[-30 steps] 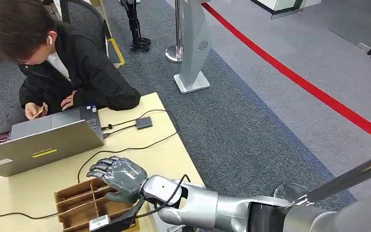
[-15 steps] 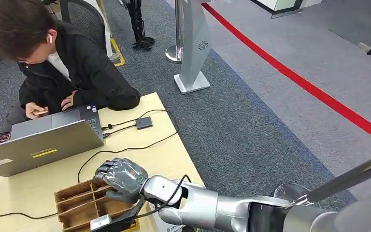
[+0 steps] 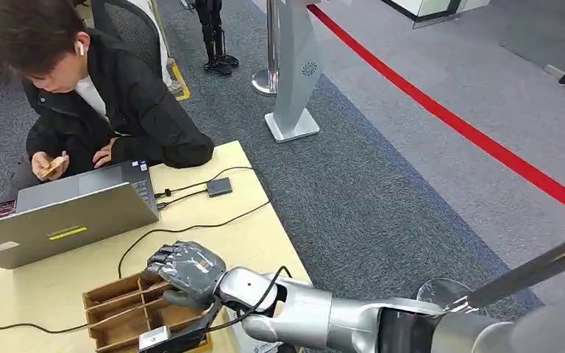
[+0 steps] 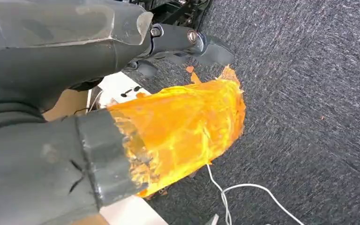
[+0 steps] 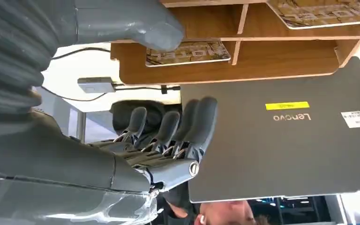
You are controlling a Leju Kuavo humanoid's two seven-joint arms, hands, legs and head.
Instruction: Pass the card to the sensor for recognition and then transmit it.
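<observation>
While the cards (image 5: pixel 188 52) lie flat in the compartments of the wooden divider tray (image 3: pixel 118 312), the right hand (image 3: pixel 184 268) hovers just above the tray's far compartments, palm down. Its fingers (image 5: pixel 194 123) are curled slightly and spread apart, and they hold nothing. In the right wrist view, one patterned card sits in a compartment close to the thumb, and a second card (image 5: pixel 318 13) lies in a neighbouring compartment across a wooden partition. No finger touches either card.

The tray rests near the front edge of the light wooden counter (image 3: pixel 257 228). A small grey-and-white device (image 3: pixel 152 339) is mounted on the robot's wrist, above the tray's near edge. Behind the tray stands an open grey laptop (image 3: pixel 62 220), its lid back facing the robot and bearing a yellow sticker. Black cables run across the counter to a small dark sensor pad (image 3: pixel 219 186) near the far corner.

A person (image 3: pixel 96 95) in a black jacket sits behind the laptop, holding a small object in one hand.

In the left wrist view, the left hand (image 4: pixel 178 44) hangs over grey carpet (image 4: pixel 309 93), beside a part wrapped in orange tape (image 4: pixel 187 126); its fingers are open.
</observation>
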